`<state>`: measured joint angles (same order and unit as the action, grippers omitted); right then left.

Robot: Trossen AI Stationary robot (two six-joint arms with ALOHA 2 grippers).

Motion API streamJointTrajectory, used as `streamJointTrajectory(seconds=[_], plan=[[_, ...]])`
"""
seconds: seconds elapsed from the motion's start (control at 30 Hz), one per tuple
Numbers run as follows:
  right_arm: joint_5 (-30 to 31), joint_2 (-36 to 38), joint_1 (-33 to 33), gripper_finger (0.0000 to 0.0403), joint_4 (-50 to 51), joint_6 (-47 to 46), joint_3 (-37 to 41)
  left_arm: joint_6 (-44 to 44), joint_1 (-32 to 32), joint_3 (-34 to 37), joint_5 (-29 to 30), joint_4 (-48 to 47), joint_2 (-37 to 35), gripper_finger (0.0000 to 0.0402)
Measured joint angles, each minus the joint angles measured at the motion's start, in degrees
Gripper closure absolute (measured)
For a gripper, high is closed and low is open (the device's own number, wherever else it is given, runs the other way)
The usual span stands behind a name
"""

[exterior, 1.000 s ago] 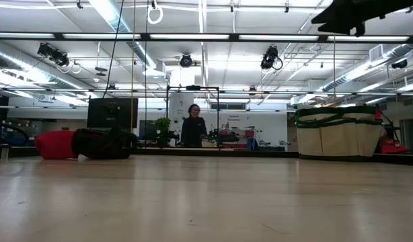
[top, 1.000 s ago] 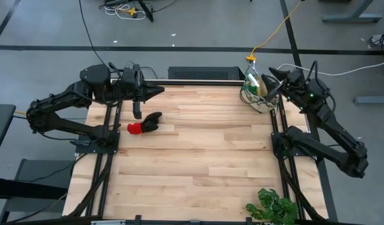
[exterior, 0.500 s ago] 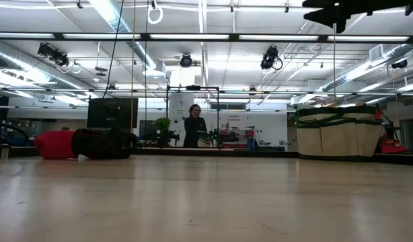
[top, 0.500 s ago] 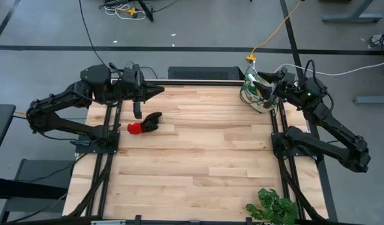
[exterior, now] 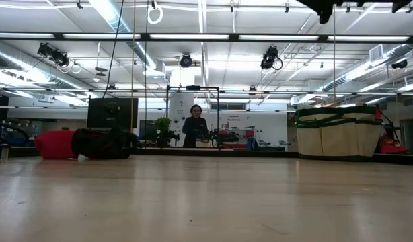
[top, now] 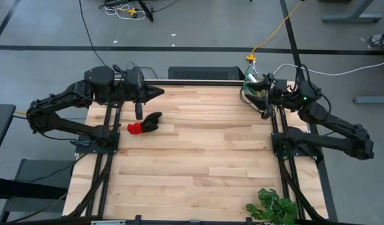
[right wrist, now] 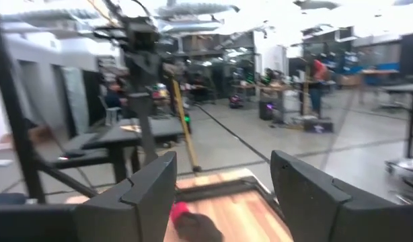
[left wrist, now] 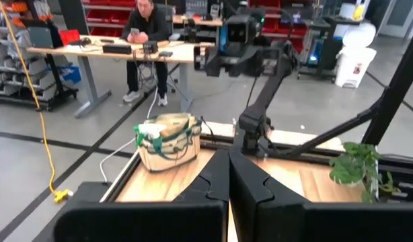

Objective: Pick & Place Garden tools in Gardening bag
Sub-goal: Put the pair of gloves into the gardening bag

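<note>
The red-and-black glove (top: pixel 144 123) lies flat on the table near its far left; it also shows in the low view (exterior: pixel 85 144). The beige gardening bag (top: pixel 249 92) stands at the far right edge, with things sticking out of its top; it also shows in the low view (exterior: pixel 338 131) and the left wrist view (left wrist: pixel 167 141). My right gripper (right wrist: pixel 223 175) is open and empty, level, above the bag's right side (top: pixel 264 101). My left gripper (left wrist: pixel 228 158) is shut and empty, held above the table beyond the glove (top: pixel 156 92). The other tools do not show on the table.
A leafy green plant (top: pixel 273 206) stands at the table's near right corner. The wooden table (top: pixel 198 156) lies bare between the glove and the bag. A person sits at a desk (left wrist: pixel 144 27) beyond the table.
My right gripper has risen above the bag and tipped up until it points level toward the table's left. The bag and the glove have stayed where they were.
</note>
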<state>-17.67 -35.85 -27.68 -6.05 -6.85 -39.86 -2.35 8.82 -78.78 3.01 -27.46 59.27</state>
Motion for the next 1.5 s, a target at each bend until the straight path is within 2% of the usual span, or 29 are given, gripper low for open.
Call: streamJointTrajectory(seconds=[0.27,0.63,0.73,0.97,1.5], plan=[[0.1,-0.5,5.3,0.0163,-2.8,0.1,0.0,0.0,0.0,0.0,0.4,-5.2,0.0,0.0399],[1.7,-3.4,7.8,0.0163,-2.9,0.0,0.0,-2.0,0.0,0.0,0.4,-13.5,1.5,0.0398],[1.7,-4.3,8.3,0.0163,-2.9,0.0,0.0,-3.6,0.0,0.0,2.4,-15.9,2.6,0.0390],[1.7,-6.1,8.9,0.0163,-2.9,0.0,0.0,-4.9,0.0,0.0,4.7,-22.1,5.2,0.0335],[1.7,-6.8,8.8,0.0163,-2.4,-0.2,0.0,-7.7,0.2,0.1,8.1,-29.9,10.0,0.0184]])
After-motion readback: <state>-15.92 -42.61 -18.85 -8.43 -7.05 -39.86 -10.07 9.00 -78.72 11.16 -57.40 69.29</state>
